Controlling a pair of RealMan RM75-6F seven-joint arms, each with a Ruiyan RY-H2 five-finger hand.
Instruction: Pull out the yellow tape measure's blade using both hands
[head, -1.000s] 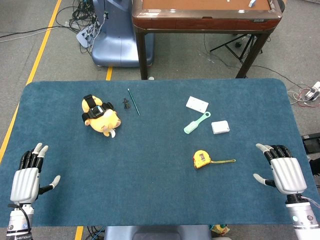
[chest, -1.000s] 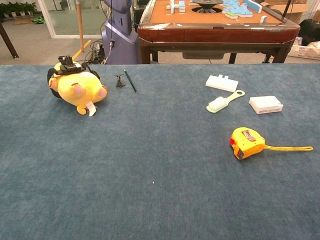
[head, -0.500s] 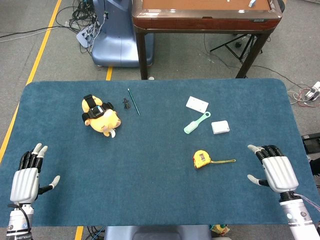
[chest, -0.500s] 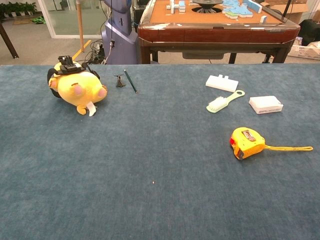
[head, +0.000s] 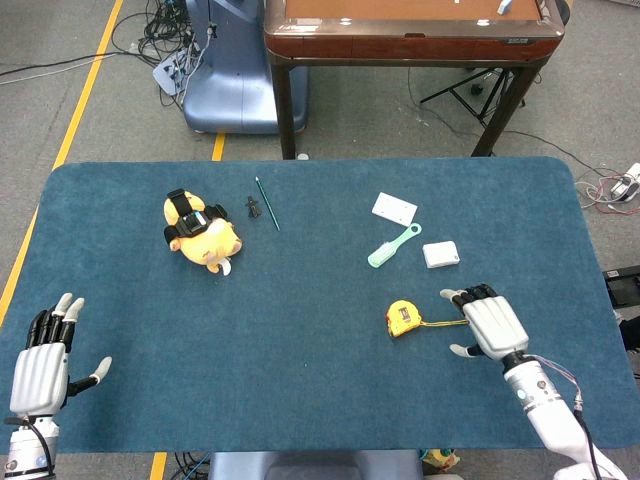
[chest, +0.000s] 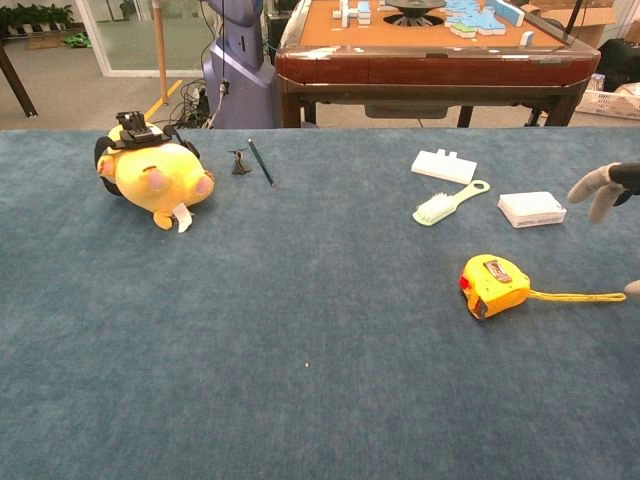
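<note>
**Right hand over the tape's strap, left hand idle at the corner**

Where the blue felt table (head: 300, 330) fills the middle of the head view, grey floor with a yellow line, cables and a wooden-rimmed table (head: 410, 30) take the top of the frame. The yellow tape measure (head: 402, 318) lies right of centre, its wrist strap stretched out toward the right. The right hand (head: 490, 322) hovers over the strap's far end, fingers spread and grasping nothing; whether it touches the strap cannot be told. The left hand (head: 40, 350) sits at the lower left corner, fingers apart and empty.

The centre and lower middle of the felt lie bare. The upper left holds a yellow plush toy (head: 203, 235), a small black clip (head: 252, 208) and a green pencil (head: 267, 203); the upper right holds a white plate (head: 394, 209), a green brush (head: 392, 246) and a white box (head: 440, 254).

The chest view shows only fingertips of the right hand at its right edge, but shows the tape measure's red button and board-game pieces on the far table; the left hand is outside it.
</note>
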